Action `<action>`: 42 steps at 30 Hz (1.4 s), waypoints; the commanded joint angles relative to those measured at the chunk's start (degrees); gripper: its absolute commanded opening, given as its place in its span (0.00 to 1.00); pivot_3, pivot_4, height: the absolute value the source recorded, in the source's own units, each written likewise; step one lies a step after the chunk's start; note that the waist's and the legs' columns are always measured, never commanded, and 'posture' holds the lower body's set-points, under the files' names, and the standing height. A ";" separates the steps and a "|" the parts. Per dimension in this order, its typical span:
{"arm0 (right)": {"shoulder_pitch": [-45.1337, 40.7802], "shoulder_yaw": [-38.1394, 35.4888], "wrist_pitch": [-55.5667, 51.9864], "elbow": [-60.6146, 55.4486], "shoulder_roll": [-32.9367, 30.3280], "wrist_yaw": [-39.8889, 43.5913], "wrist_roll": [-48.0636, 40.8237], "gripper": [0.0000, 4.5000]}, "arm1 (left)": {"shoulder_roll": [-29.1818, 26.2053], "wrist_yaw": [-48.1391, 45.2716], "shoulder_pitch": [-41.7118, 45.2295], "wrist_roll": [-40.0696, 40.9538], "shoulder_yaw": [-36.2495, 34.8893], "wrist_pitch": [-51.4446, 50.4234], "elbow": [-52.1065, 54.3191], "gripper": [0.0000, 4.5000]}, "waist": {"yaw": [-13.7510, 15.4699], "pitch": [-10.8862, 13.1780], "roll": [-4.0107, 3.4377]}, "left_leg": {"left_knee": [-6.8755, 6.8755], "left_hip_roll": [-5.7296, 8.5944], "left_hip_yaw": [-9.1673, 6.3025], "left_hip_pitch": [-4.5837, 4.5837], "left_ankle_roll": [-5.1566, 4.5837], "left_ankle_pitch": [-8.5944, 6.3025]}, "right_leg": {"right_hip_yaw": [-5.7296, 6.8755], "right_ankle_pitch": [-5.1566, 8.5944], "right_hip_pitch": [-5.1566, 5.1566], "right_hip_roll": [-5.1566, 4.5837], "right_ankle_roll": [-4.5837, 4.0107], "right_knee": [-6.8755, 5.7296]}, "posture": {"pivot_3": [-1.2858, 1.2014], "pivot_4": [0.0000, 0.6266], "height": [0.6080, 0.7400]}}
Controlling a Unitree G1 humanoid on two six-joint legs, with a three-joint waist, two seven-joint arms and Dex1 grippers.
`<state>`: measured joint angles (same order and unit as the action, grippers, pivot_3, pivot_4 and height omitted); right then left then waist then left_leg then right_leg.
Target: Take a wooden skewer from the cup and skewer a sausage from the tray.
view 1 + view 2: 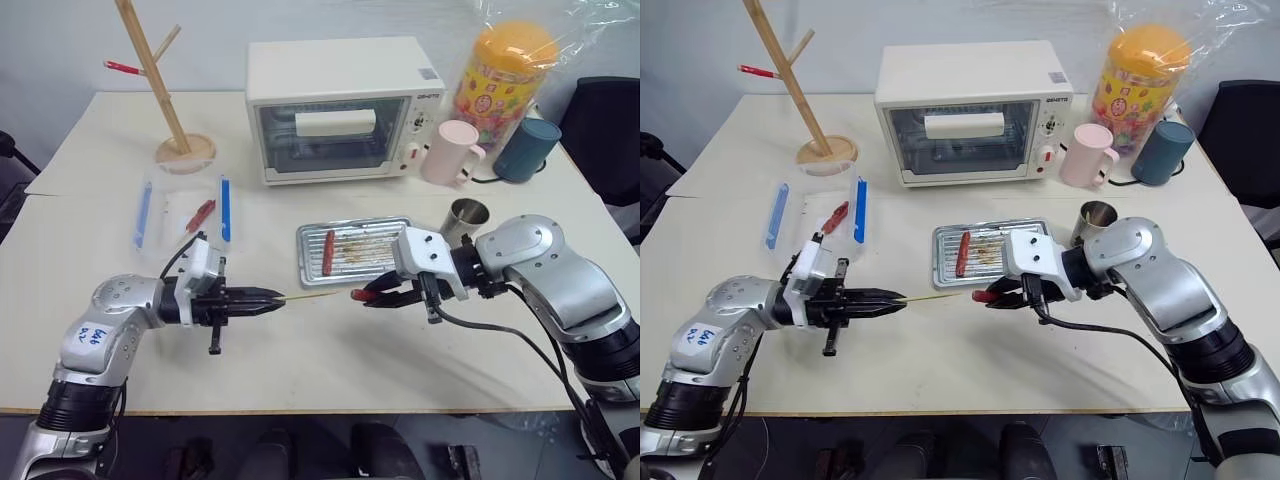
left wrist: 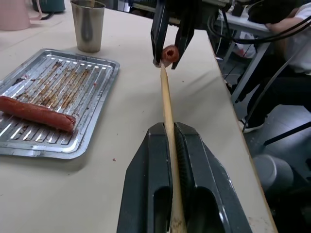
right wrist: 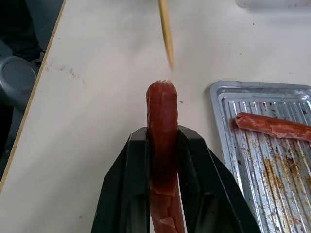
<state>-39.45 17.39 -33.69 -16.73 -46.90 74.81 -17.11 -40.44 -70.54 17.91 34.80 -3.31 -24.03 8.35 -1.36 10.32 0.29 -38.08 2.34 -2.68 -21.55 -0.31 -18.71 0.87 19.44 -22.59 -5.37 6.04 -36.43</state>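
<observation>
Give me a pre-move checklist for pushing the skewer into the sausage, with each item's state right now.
1. Left end effector shut on the thin pale wooden skewer: ok.
2. Right end effector shut on the short reddish-brown sausage: ok.
3. Skewer tip aimed at the sausage's end face, seen from the left wrist: ok.
4. Tip already inside the sausage: cannot tell; the right wrist view shows the tip just short of it.
5. Second sausage lies in the flat ribbed silver tray, clear of the end effectors: ok.
6. Small shiny steel cup upright behind the right arm: ok.
</observation>
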 commanded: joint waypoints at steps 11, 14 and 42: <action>-0.47 -0.54 0.07 -1.19 -0.54 0.29 0.24 0.17 | 0.85 0.20 2.33 -3.12 3.14 1.78 0.07 0.00 | -0.11 0.00 0.00 | 0.00 -0.01 0.00 0.00 0.00 0.00 | 0.00 0.00 -0.01 0.02 0.00 -0.04 | 0.52 0.24 1.00; -0.44 -0.60 -0.10 -1.36 -0.52 0.20 0.18 0.17 | 1.36 0.12 3.02 -3.26 3.44 2.01 -0.38 0.00 | 0.02 0.00 0.00 | 0.00 0.00 0.00 0.00 0.00 0.00 | 0.01 0.00 -0.01 0.01 0.00 -0.05 | 0.52 0.24 1.00; 0.18 -0.29 -0.29 -2.06 -0.16 -0.38 0.07 0.17 | 3.28 0.59 4.24 -4.20 4.19 2.54 -1.02 0.00 | 0.03 0.00 0.00 | -0.02 0.00 0.00 0.00 0.00 0.00 | 0.01 0.00 -0.01 0.01 0.00 -0.06 | 0.52 0.24 1.00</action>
<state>-39.42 17.55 -33.92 -16.50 -46.89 74.47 -16.54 -37.22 -70.01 21.21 30.40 1.07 -22.33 6.22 -1.33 10.32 0.29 -38.10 2.35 -2.68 -21.55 -0.31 -18.71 0.87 19.44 -22.60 -5.36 6.04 -36.49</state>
